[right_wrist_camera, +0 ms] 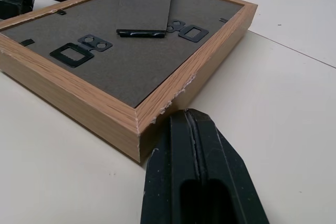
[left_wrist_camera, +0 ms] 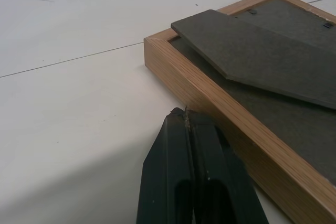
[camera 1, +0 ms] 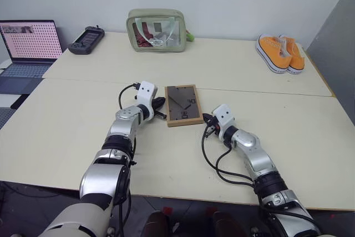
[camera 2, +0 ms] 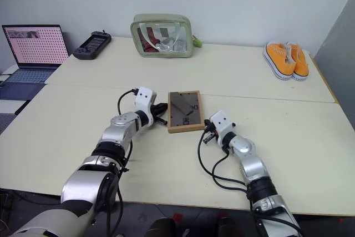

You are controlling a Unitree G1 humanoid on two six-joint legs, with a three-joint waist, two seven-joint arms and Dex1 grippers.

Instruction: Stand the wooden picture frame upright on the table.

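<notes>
The wooden picture frame (camera 1: 183, 105) lies flat on the table (camera 1: 66, 126), face down, its dark back panel and fold-out stand (right_wrist_camera: 144, 3) facing up. My left gripper (camera 1: 162, 107) is shut, its tips right beside the frame's left long edge (left_wrist_camera: 210, 95), near its middle. My right gripper (camera 1: 206, 118) is shut too, its tips (right_wrist_camera: 186, 114) at the frame's near right corner, where the wood is chipped. Neither gripper holds anything. The picture side is hidden against the tabletop.
A green transparent pouch (camera 1: 156, 30) stands at the back of the table. Orange shoes (camera 1: 280, 53) sit at the back right, a laptop (camera 1: 28, 45) and a black handheld device (camera 1: 86, 39) at the back left. A seam (camera 1: 83, 80) crosses the tabletop just behind the frame.
</notes>
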